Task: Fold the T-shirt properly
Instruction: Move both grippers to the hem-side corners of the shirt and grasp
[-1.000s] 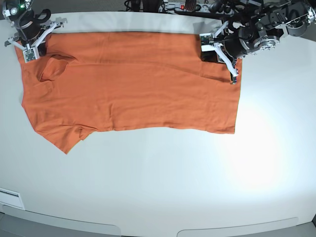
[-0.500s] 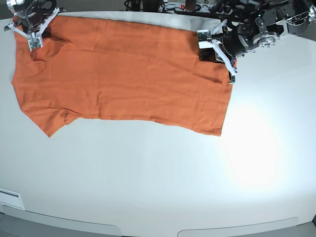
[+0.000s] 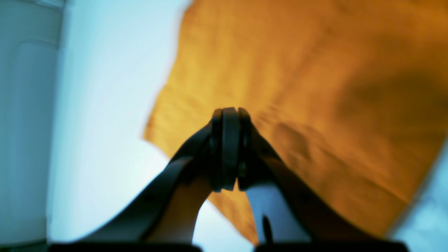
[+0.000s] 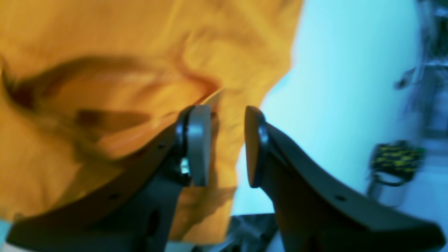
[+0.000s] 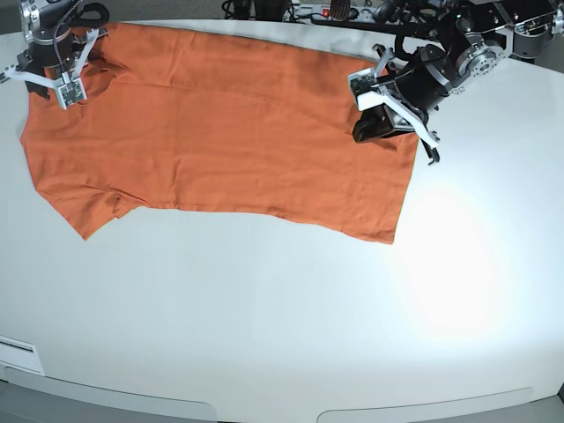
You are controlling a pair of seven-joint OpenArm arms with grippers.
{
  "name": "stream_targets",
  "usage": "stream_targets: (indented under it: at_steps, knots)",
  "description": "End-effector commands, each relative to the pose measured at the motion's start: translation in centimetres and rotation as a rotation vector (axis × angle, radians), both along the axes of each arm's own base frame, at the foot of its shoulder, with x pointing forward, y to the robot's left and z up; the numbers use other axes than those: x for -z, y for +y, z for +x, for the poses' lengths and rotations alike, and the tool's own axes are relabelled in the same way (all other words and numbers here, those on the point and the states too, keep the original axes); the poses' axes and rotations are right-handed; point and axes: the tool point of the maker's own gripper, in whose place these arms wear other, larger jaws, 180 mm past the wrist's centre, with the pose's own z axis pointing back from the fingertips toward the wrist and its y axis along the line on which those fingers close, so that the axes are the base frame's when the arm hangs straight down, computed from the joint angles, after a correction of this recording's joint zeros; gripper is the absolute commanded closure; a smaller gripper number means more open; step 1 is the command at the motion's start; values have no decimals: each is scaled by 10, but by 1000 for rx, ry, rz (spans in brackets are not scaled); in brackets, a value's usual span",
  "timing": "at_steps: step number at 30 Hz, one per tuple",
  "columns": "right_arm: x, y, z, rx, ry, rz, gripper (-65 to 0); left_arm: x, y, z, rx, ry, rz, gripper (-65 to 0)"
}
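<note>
The orange T-shirt [image 5: 229, 132] lies spread flat over the far half of the white table, a sleeve pointing to the front left. My right gripper [image 5: 63, 90] stands over its far left corner. In the right wrist view this gripper [image 4: 227, 112] is open, with rumpled T-shirt fabric [image 4: 105, 52] behind the jaws and nothing between them. My left gripper [image 5: 429, 145] is above the shirt's far right edge. Seen from the left wrist, the left gripper [image 3: 229, 115] has its pads pressed together well above the T-shirt [image 3: 315, 70], with nothing between them.
The white table [image 5: 282, 335] stretches bare toward the front, with a bright glare patch at the right. Cables and a power strip [image 5: 326, 11] line the far edge. A dark object with yellow marks [image 4: 395, 157] stands beyond the table in the right wrist view.
Both arms dragged the shirt toward the far left. The right gripper has since opened and let go of its corner. The left gripper stays shut and has moved up and toward the front.
</note>
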Motion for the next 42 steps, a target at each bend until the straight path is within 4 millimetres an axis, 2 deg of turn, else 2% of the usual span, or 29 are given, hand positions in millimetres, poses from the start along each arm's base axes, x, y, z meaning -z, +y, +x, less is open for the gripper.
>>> stream_targets:
  at_steps: [1, 4, 6, 9, 12, 14, 17, 19, 20, 24, 27, 28, 34, 42]
  knots:
    - [-13, -3, 9, -16, -43, -35, -215, -15, 0, 6, -10, -54, -16, 0]
    - [-19, -5, 19, -16, -77, -54, -214, -27, 9, 23, -72, -124, -27, 0]
    - [-22, -5, 22, -9, -95, -54, -214, -43, 22, 45, -141, -210, -33, 0]
    - [-24, -6, 25, -6, -108, -54, -214, -76, 60, 89, -305, -374, -52, 0]
    - [-24, -5, 26, -10, -110, -52, -214, -89, 107, 127, -477, -419, -113, 0]
    - [-24, -5, 26, -10, -110, -52, -214, -79, 127, 144, -555, -324, -238, 0]
    - [-24, -5, 26, -12, -112, -51, -214, -56, 131, 156, -585, -52, -566, 0]
    - [-24, -5, 26, -11, -112, -49, -214, -49, 129, 158, -529, 116, -766, 0]
    - [-23, -4, 26, -11, -112, -46, -214, -46, 136, 161, -538, 176, -843, 0]
    - [-23, -4, 26, -11, -112, -45, -214, -20, 169, 173, -678, 329, -990, -1]
    - [-24, -3, 27, -16, -117, -42, -214, -5, 167, 172, -695, 410, -1001, -269]
    - [-24, -3, 28, -19, -119, -41, -214, -2, 165, 172, -695, 426, -1004, -337]
    - [-24, -3, 28, -18, -119, -42, -214, 12, 139, 163, -626, 498, -971, -351]
    - [-25, -1, 30, -21, -128, -30, -214, 27, 99, 168, -575, 564, -956, -351]
